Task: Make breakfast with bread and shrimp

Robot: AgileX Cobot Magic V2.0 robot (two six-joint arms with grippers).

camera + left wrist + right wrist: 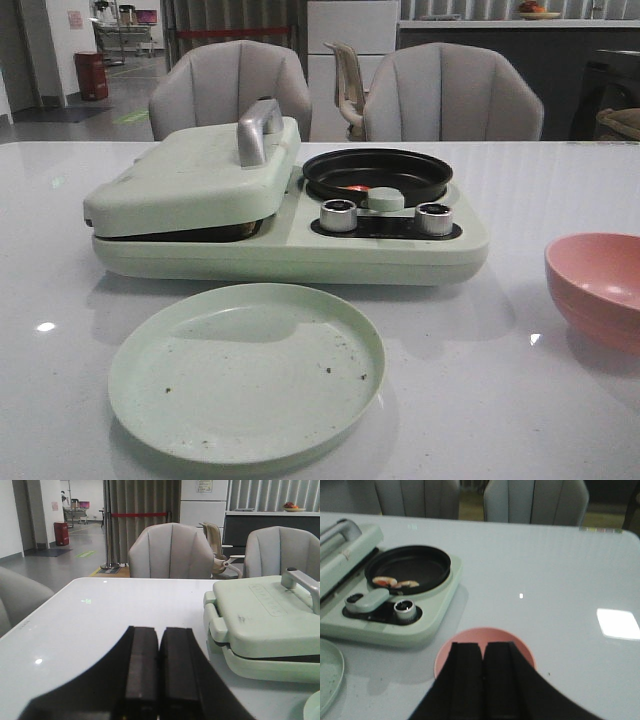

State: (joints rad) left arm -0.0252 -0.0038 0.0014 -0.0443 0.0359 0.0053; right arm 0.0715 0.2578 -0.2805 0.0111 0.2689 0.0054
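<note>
the left gripper (150,680) is pressed shut and holds nothing, near the closed lid (265,615) of the green cooker (290,235). the right gripper (482,680) is shut and empty too, above the pink bowl (470,637). the shrimp (385,581) sits in the black pan (407,567). no bread shows; it may be under the lid. the plate (245,375) waits. i think the lid needs lifting next. no writing can be read.

Glossy white table (560,180), matt plate (246,372)
</note>
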